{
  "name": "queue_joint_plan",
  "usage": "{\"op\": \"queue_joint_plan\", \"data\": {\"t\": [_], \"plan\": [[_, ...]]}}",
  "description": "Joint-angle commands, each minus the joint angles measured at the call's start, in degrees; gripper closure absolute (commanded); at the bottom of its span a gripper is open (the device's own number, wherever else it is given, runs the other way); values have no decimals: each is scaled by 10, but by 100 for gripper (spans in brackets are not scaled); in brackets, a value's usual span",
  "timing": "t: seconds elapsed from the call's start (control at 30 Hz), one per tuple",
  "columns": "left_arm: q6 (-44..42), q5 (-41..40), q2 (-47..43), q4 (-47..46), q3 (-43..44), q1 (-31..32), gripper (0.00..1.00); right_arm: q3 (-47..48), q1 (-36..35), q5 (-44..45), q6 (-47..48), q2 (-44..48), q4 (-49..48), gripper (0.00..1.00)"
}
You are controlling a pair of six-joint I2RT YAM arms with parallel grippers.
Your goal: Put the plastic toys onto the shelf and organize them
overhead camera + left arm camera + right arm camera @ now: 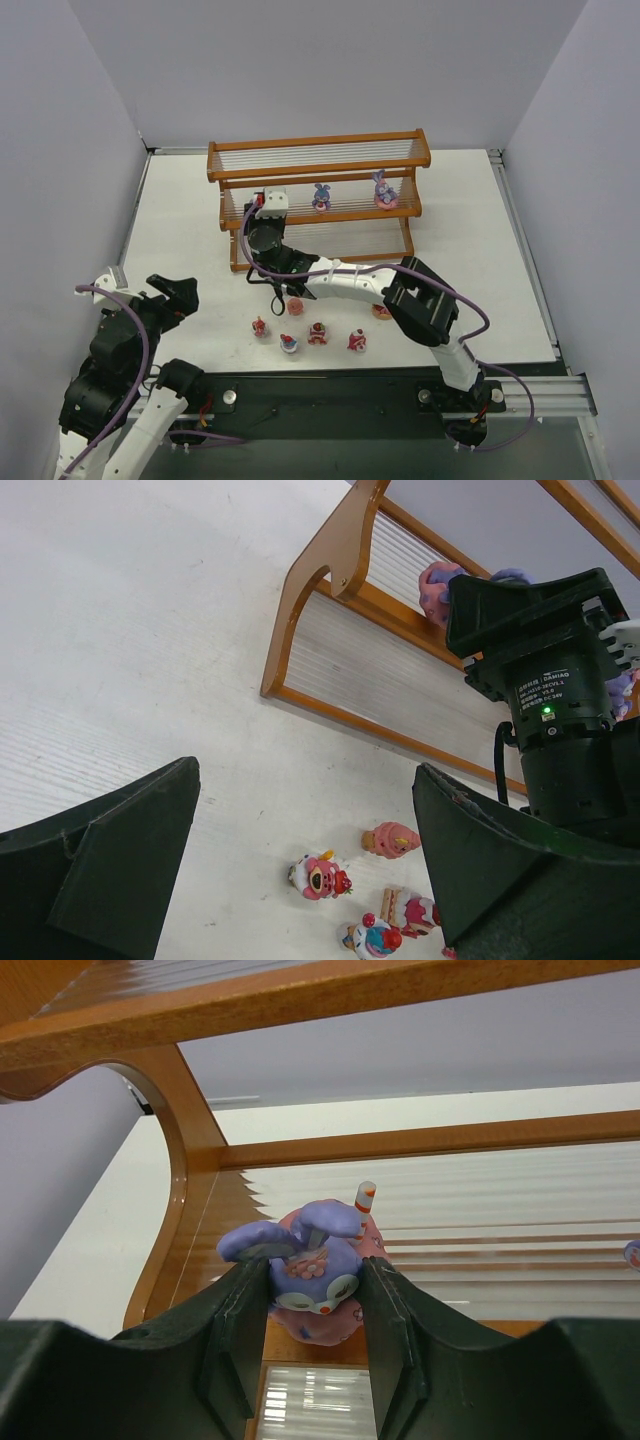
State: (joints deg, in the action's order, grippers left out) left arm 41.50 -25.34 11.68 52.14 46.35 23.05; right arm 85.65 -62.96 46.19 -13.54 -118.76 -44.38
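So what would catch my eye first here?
The orange-brown shelf at the back of the table, where the right arm reaches to the middle tier's left end, jaws clamped on a purple bunny. Two more bunnies stand on that tier; small pink toys wait on the table in front.
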Motion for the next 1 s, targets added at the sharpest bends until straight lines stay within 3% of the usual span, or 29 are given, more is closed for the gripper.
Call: {"op": "queue_joint_plan", "data": {"t": [0.0, 0.73, 0.97], "plan": [[-6, -8, 5, -5, 8, -1, 3, 34, 5, 9, -18, -1, -33, 100], [-6, -8, 4, -4, 8, 0, 3, 58, 11, 21, -9, -38, -33, 99], [-5, -8, 4, -2, 8, -1, 3, 65, 13, 25, -25, -44, -11, 78]]}}
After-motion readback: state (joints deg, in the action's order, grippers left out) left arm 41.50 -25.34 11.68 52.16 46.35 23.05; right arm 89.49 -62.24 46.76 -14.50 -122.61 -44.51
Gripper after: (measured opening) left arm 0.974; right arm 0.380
